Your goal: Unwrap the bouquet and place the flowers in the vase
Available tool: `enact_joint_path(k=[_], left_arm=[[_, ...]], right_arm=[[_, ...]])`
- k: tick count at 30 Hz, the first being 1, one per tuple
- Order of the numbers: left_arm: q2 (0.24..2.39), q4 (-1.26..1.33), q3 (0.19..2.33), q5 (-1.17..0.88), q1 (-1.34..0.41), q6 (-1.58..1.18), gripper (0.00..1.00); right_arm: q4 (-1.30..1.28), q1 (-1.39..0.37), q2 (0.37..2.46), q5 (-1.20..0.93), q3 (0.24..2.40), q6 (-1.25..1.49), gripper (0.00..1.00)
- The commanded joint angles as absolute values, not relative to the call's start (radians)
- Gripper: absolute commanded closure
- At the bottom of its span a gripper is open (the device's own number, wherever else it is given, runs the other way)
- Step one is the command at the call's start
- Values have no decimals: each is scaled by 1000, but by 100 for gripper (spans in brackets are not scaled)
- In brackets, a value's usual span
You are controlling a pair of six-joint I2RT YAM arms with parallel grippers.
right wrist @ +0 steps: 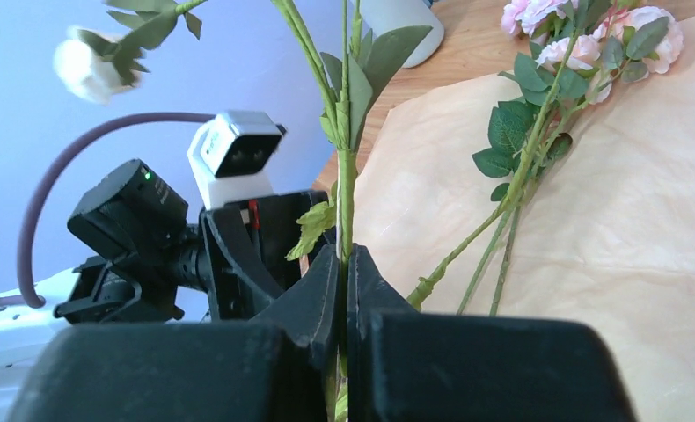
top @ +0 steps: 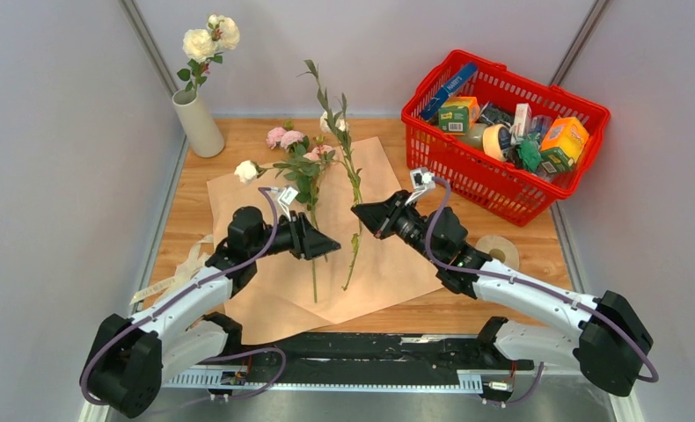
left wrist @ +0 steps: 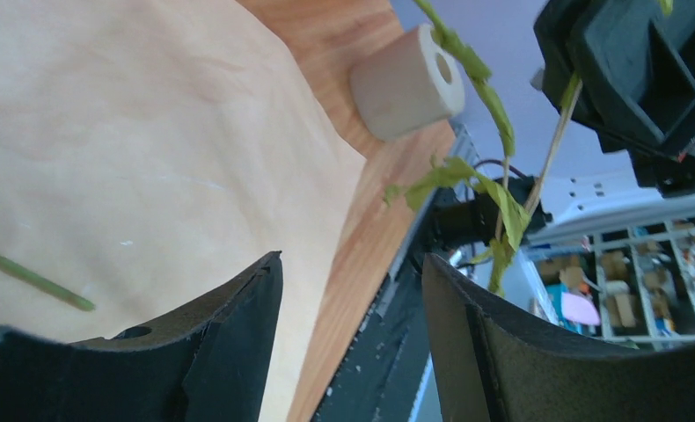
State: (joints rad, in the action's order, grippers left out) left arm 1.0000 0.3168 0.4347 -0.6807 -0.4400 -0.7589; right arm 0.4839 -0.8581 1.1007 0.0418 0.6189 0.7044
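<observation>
Bare wood (top: 546, 252) right of paper (top: 397, 255), left gripper (top: 331, 244) spread apart (over the paper), right gripper (top: 360, 211) clamped on leafy green stems (top: 354, 178), vase (top: 198, 123) upper left holds cream roses (top: 201, 42).

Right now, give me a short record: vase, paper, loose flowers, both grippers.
vase: upright, far left, cream roses inside
paper: spread flat under the flowers
loose flowers: pink roses lying on the paper
left gripper: open, empty, above the paper
right gripper: shut on several leafy stems
</observation>
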Motion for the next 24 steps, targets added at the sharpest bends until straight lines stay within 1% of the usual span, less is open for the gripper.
enact_joint_path(k=[1, 7, 21, 23, 24], left_arm=[[972, 535, 399, -778, -491, -864, 32], [1015, 618, 425, -808, -554, -873, 32], [1143, 726, 488, -766, -664, -900, 32], [1149, 726, 491, -732, -664, -907, 37], [1146, 726, 489, -718, -664, -907, 43]], right_arm=[[522, -864, 1081, 17, 621, 681, 100], [514, -864, 1094, -18, 641, 681, 100], [505, -871, 1129, -43, 669, 719, 100], [500, -873, 1137, -51, 670, 722, 100], [497, -873, 1138, -55, 672, 723, 97]])
